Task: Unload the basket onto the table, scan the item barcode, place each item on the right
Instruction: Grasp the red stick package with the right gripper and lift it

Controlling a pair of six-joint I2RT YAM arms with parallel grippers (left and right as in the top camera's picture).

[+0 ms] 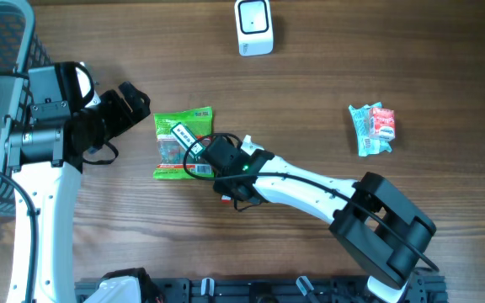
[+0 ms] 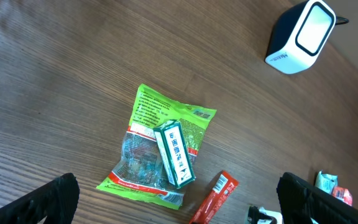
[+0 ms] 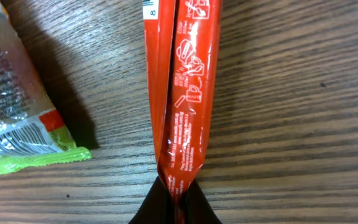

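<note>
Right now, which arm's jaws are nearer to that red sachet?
Right. The right jaws are shut on one end of the red sachet; the left jaws hang open on the far side of the green packet.
</note>
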